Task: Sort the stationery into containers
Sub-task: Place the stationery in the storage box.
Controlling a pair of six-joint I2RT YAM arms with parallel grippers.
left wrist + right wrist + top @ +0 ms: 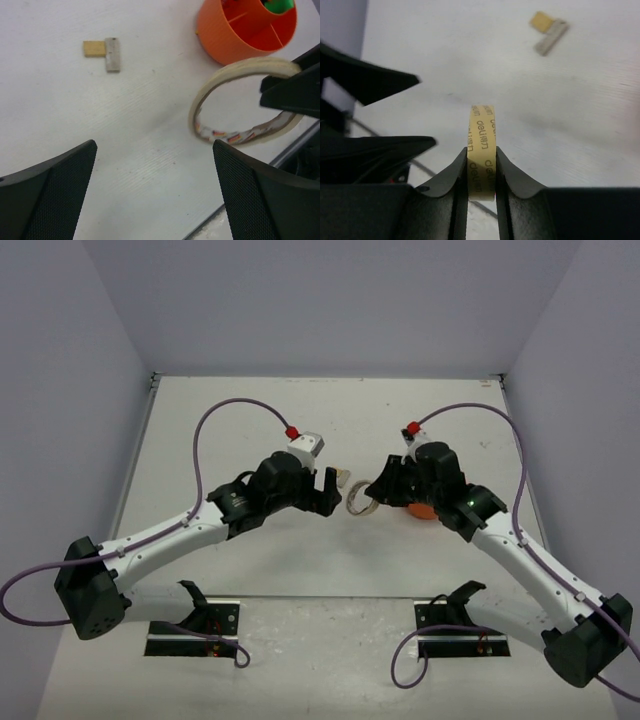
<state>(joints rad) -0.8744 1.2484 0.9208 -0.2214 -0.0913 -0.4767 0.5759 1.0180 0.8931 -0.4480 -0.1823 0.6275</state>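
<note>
My right gripper is shut on a tan ring of tape printed "deli", held on edge above the table. In the top view the ring hangs between both grippers, with my right gripper on its right side. The low round orange pot with dividers holds green and other items; in the top view it is mostly hidden under the right wrist. My left gripper is open and empty, just left of the ring. A tiny tan block lies on the table.
A small grey bar lies against the tan block; both show in the right wrist view, the block and the bar. The left gripper's fingers show at the left of the right wrist view. Purple walls enclose the white table.
</note>
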